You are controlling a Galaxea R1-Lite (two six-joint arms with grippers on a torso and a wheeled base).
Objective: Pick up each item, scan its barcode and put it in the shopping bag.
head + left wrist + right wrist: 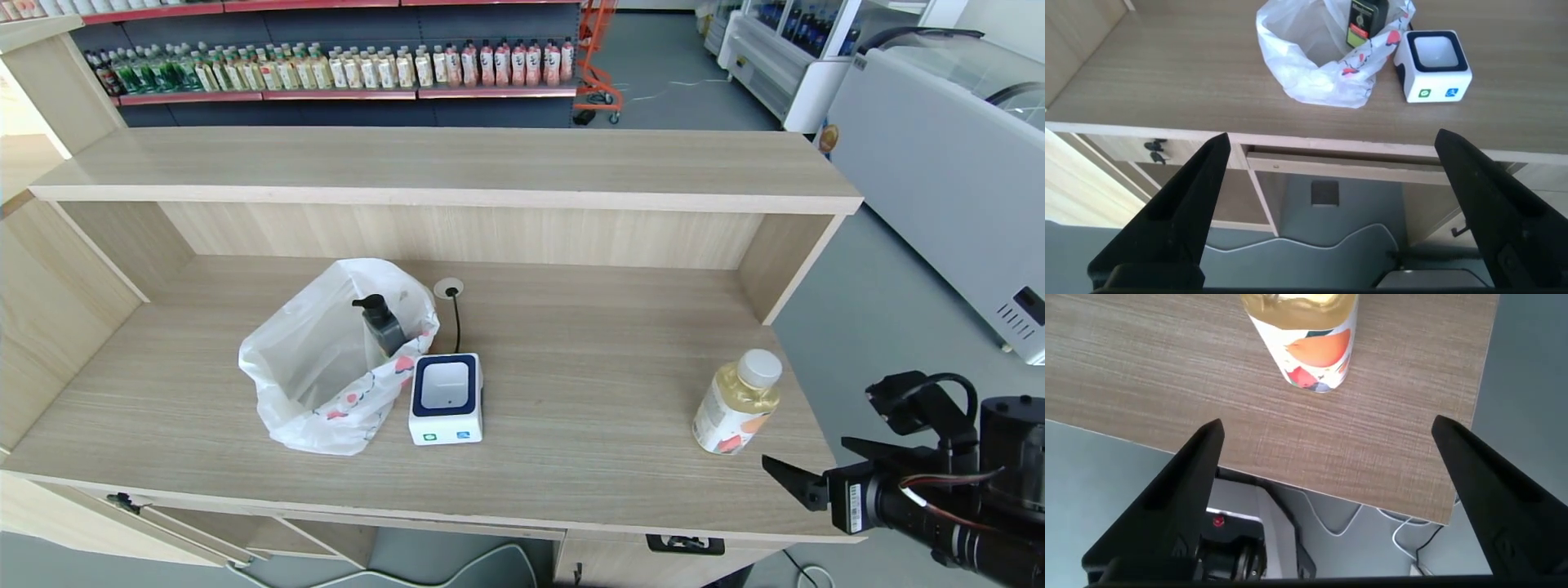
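The thing you need next is the juice bottle (737,403). It stands upright on the right part of the counter (588,384), close to the near edge and well apart from the scanner (446,398). Its long axis is vertical, with the white cap on top.

Your right gripper (1328,433) hangs just off the near edge of the counter, with its fingers spread wide and nothing between them. From it, the bottle lies on the far side and a little to the left. The right arm is clearly the nearer one. I judge that a straight push forward with a small correction to the left brings the fingers around the bottle's body.

The left gripper (1331,137) is also spread and holds nothing. It waits off the near edge, in front of the shopping bag (277,359).

The bag sits left of centre and touches the scanner's left side. A dark pump bottle (382,322) already stands inside it.

The head view gives you the bottle's full height and its cap. The right wrist view cuts the cap off, but it shows you the label and the base, and that the bottle is not quite centred between the fingers. The left wrist view shows the bag's mouth open toward the near side.
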